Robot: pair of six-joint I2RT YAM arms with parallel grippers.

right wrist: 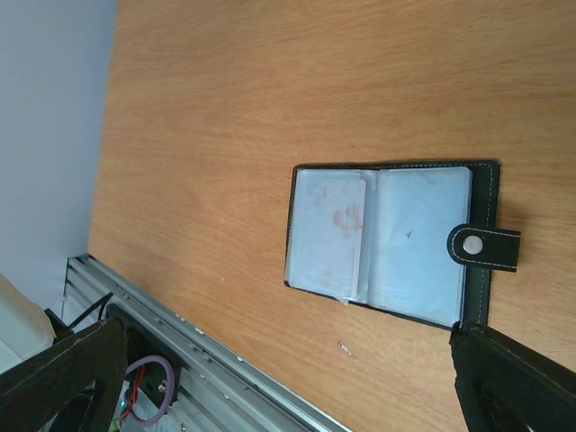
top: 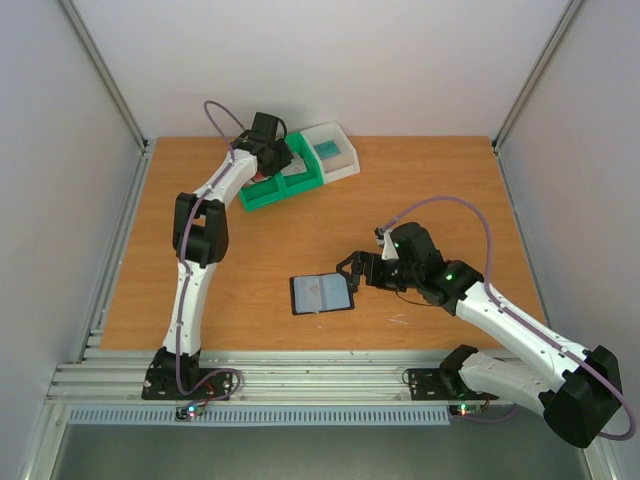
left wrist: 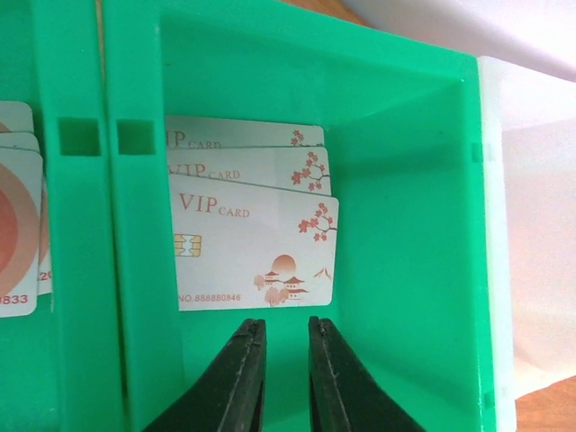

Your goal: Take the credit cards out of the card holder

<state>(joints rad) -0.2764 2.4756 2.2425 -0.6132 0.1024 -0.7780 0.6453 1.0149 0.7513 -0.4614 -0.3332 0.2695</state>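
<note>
Above: the card holder (top: pixel 322 293) lies open by the desk's (top: pixel 450 200) near edge, with the right end effector (top: pixel 349 272) spread wide beside it.
Left wrist: the left end effector (left wrist: pixel 286 326) is barely parted and empty above credit cards (left wrist: pixel 256 243) in the green bin (left wrist: pixel 405 225).
Right wrist: one pocketed card (right wrist: pixel 331 232); pinching it could drag the holder.

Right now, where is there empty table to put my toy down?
Bare wood lies between the green bin and the card holder, and in the far right corner. Crowded: the green bin under the left gripper, and the card holder beside the right gripper.
</note>
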